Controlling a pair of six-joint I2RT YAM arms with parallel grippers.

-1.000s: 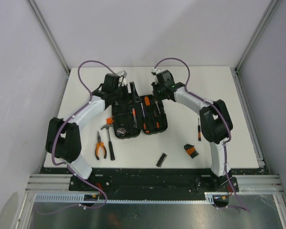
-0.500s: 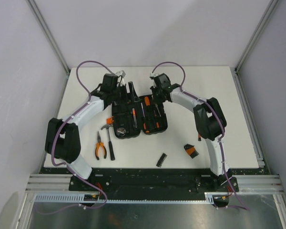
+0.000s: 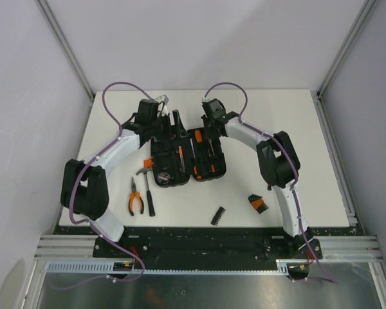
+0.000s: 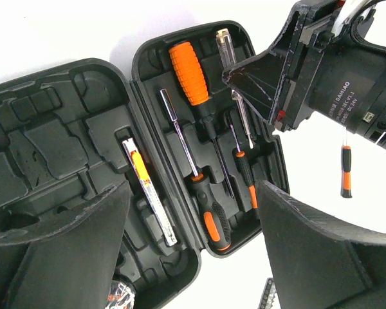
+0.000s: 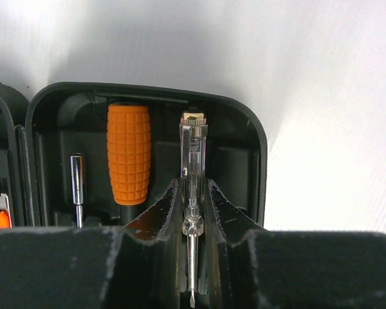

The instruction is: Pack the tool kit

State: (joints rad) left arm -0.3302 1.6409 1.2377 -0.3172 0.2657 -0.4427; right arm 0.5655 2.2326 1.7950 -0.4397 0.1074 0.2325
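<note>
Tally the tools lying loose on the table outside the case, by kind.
Hammer: 1
Pliers: 1
Small screwdriver: 1
Bit holders: 2, one black, one black and orange
Total: 5

Looks down past the left gripper (image 4: 192, 193), jaws spread wide, onto the open tool kit (image 4: 51, 129), right gripper (image 4: 235, 77) sitting over a clear-handled tester (image 4: 224, 44) beside an orange-handled screwdriver (image 4: 188, 71).

left arm (image 3: 112, 158) and right arm (image 3: 251, 132) reaching forward, elbows bending outward, left gripper (image 3: 159, 125) hanging wide open, right gripper (image 5: 192, 193) pinching narrowly
</note>
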